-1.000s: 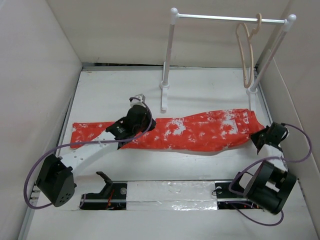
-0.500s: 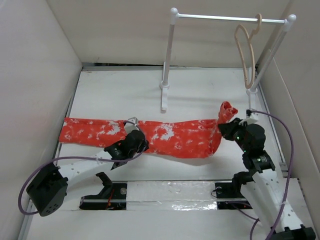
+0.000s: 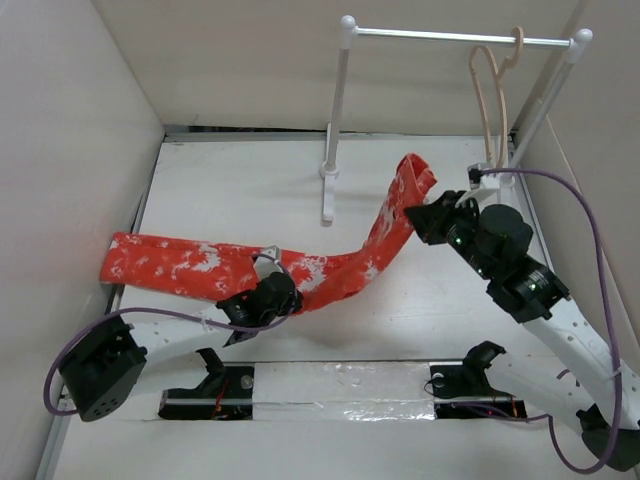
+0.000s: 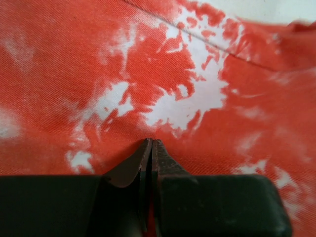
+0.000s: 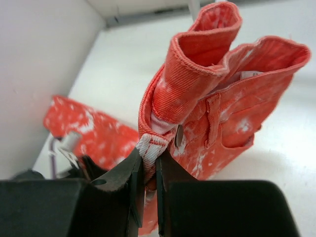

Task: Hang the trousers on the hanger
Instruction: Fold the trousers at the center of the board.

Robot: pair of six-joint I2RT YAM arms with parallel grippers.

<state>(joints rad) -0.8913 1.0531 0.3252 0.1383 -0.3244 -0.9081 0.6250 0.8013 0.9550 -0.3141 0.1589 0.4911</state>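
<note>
— What is the cloth like?
— Soft orange-red twill with white blotches. The trousers (image 3: 170,265) lie in a long band across the white table (image 3: 230,190), the waistband end raised.
— And the grippers?
— The right gripper (image 5: 149,159) clamps the waistband hem, near the thin beige hanger (image 3: 490,100). The left gripper (image 4: 149,144) is pinched tight on a leg, low down.

Left end effector (image 4: 149,144) sits low, jaws pinched on the trousers (image 3: 180,265); right end effector (image 5: 149,155), held higher, is likewise clamped on them.
</note>
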